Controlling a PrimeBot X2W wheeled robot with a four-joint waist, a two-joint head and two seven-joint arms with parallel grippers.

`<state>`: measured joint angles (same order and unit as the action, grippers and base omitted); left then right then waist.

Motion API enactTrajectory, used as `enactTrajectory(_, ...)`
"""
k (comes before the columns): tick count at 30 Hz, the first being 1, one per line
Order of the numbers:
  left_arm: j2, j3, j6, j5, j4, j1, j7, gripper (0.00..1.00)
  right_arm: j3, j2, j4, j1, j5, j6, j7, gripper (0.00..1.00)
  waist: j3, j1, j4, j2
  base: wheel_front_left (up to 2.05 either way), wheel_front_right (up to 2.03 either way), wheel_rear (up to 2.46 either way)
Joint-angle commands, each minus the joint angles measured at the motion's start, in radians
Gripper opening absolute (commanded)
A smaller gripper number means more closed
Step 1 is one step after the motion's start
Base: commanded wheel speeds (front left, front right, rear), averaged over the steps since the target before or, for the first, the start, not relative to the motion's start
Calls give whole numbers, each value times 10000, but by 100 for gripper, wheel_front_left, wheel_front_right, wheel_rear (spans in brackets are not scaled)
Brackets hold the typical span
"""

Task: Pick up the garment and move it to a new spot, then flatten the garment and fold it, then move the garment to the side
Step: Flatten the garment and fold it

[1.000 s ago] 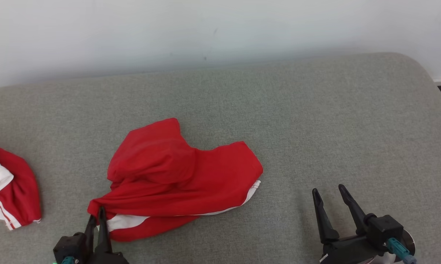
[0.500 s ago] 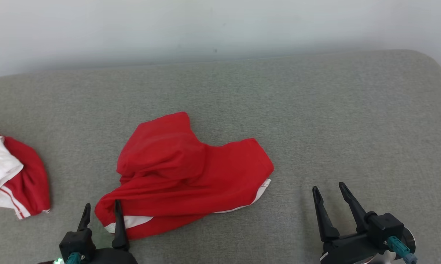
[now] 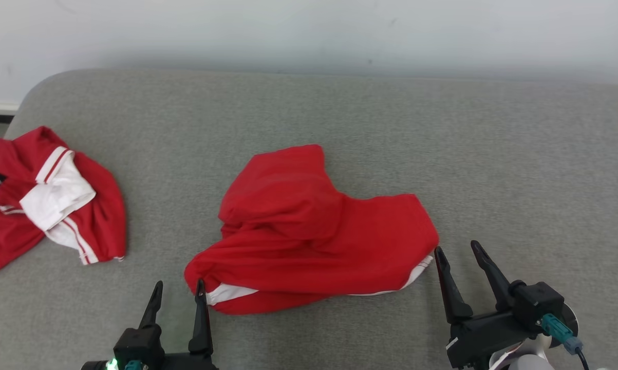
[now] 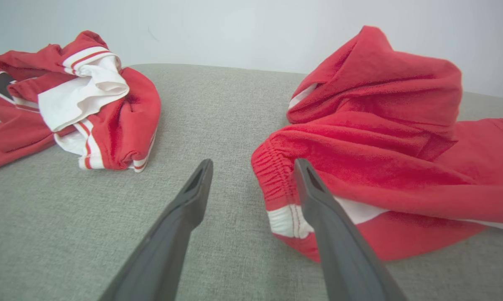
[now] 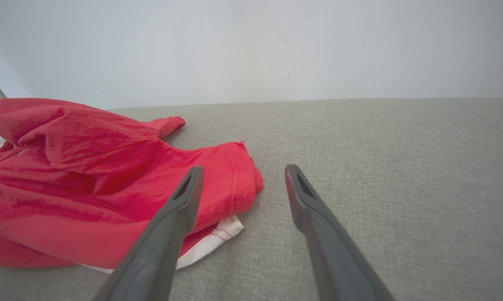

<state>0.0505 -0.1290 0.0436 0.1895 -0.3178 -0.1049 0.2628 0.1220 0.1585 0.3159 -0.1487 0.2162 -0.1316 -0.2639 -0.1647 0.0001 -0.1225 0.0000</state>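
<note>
Your left gripper (image 3: pixel 180 283) has let go of the crumpled red cloth garment with white trim (image 3: pixel 314 226). A second ago its fingers were pinched on the near left corner, and now they stand apart just beside that corner. The head camera has also swung left. In the head view you see the garment lying bunched on the grey fabric cushion (image 3: pixel 339 113). Your right gripper (image 3: pixel 456 246) is spread wide just off the garment's near right corner, holding nothing. A second red and white garment (image 3: pixel 57 195) lies crumpled well apart, near the cushion's left end. From the left wrist, the finger on that view's right overlaps the elastic waistband corner; you cannot tell whether it touches. From the right wrist, one finger crosses in front of the hemmed red edge and the other sits over bare cushion.
</note>
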Motion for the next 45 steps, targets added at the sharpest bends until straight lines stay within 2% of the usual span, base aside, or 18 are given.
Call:
enactTrajectory(1,-3,-48,21,110,80,23,33,100,-26,36,168,-118,117,18,-6,100,-240,-1,-475,0,0,0,0)
enactTrajectory(7,-4,-177,68,174,256,37,33,100,-75,70,820,-454,281,18,-7,100,-421,-1,-826,0,0,0,0)
enactTrajectory(19,-3,-331,128,128,486,-59,33,100,49,44,1611,-789,620,18,-6,100,-584,-1,-964,0,0,0,0)
enactTrajectory(20,-3,-337,128,111,497,-71,31,100,68,48,1640,-798,637,18,-7,95,-590,-1,-962,0,0,0,0)
enactTrajectory(21,-5,-340,120,93,514,-85,32,100,85,53,1670,-824,686,18,-7,76,-598,-1,-959,0,0,0,0)
enactTrajectory(22,-3,-340,116,78,528,-99,32,100,106,56,1670,-862,723,18,-7,53,-604,-1,-954,0,0,0,0)
enactTrajectory(23,-3,-333,115,65,538,-108,32,100,120,58,1641,-901,765,18,-7,40,-607,-1,-943,0,0,0,0)
enactTrajectory(24,-5,-325,108,47,552,-117,32,100,135,70,1604,-934,804,18,-7,15,-609,-1,-929,0,0,0,0)
enactTrajectory(25,-3,-319,97,29,556,-112,31,100,127,77,1539,-949,851,18,-7,1,-599,-1,-912,0,0,0,0)
enactTrajectory(37,-3,-173,23,22,348,213,32,100,-421,5,677,-265,1318,18,-7,0,-45,-1,-310,0,0,0,0)
enactTrajectory(45,-3,-123,-83,37,243,141,32,100,-1197,-38,640,266,1354,18,-7,0,70,-1,-79,0,0,0,0)
